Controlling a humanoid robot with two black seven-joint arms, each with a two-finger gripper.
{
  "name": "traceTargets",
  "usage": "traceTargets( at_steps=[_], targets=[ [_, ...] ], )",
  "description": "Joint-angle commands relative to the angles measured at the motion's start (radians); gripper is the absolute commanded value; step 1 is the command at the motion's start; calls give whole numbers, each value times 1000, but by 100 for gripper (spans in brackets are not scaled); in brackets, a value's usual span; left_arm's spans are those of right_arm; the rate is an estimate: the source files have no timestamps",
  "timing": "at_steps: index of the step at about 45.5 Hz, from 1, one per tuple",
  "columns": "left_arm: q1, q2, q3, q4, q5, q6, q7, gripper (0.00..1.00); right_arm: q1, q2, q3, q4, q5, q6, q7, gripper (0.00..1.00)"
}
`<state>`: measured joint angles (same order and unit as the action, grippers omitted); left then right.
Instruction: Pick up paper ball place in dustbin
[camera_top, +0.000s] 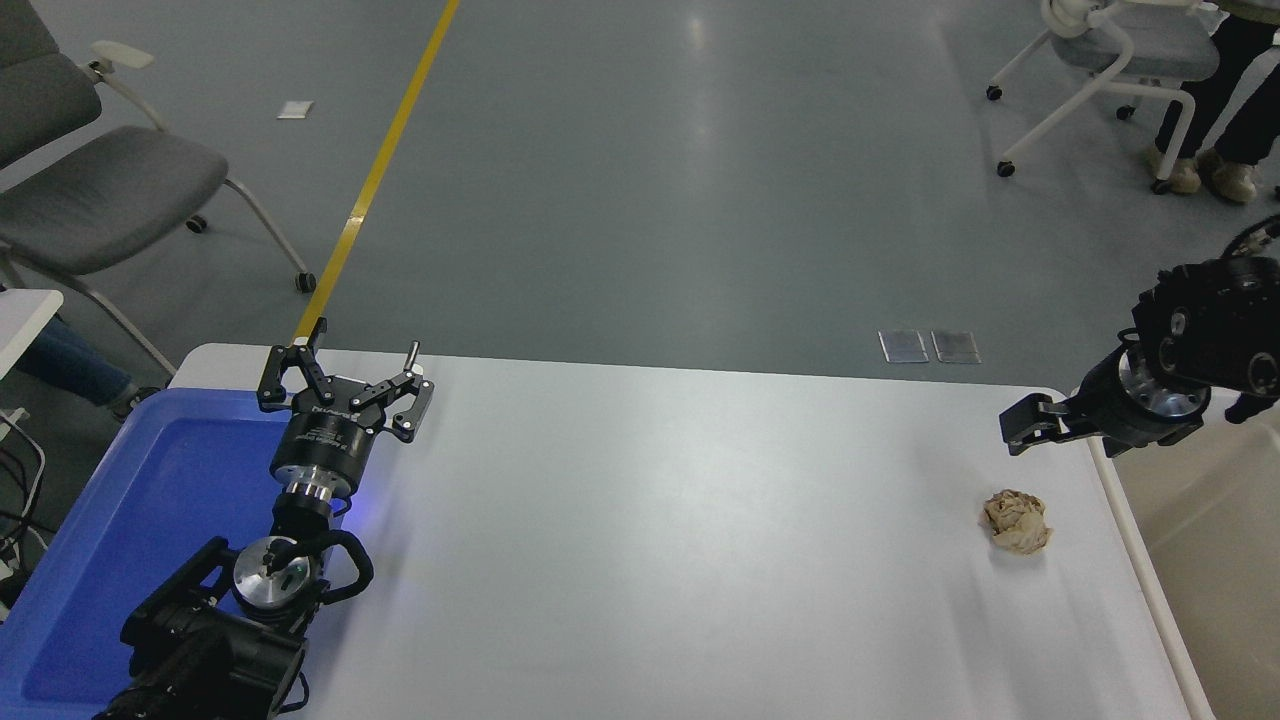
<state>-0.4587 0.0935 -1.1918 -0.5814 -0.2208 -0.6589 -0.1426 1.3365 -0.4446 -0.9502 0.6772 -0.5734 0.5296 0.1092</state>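
The paper ball (1016, 521), a crumpled tan wad, lies on the white table (650, 540) near its right side. My right gripper (1052, 432) hangs above the table's far right corner, behind and slightly right of the ball and apart from it. It is open, holding nothing; one finger (1025, 430) shows clearly, while the other is mostly hidden by the wrist. The dustbin (1140, 570), cream-white with a beige inside, stands against the table's right edge, just right of the ball. My left gripper (345, 385) is parked open at the far left.
A blue tray (150, 500) sits at the table's left end under my left arm. Beyond the table are grey floor, a grey chair (90, 190) at the left, a white chair (1110, 50) and a person's legs (1215, 120) at the top right.
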Motion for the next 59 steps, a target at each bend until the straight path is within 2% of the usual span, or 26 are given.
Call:
traceTargets(
  at_steps=[1, 26, 52, 57, 59],
  targets=[
    [0, 0, 0, 0, 0, 1, 0, 99, -171, 61, 51, -174, -29, -42, 40, 100],
    [0, 0, 0, 0, 0, 1, 0, 99, -286, 132, 77, -223, -28, -207, 43, 100],
    [0, 0, 0, 0, 0, 1, 0, 99, -367, 162, 74, -277, -29, -261, 41, 100],
    [0, 0, 0, 0, 0, -1, 0, 99, -378, 162, 74, -283, -29, -280, 41, 92],
    [0, 0, 1, 0, 0, 1, 0, 99, -382, 164, 74, -286, -29, -280, 41, 80]
  ],
)
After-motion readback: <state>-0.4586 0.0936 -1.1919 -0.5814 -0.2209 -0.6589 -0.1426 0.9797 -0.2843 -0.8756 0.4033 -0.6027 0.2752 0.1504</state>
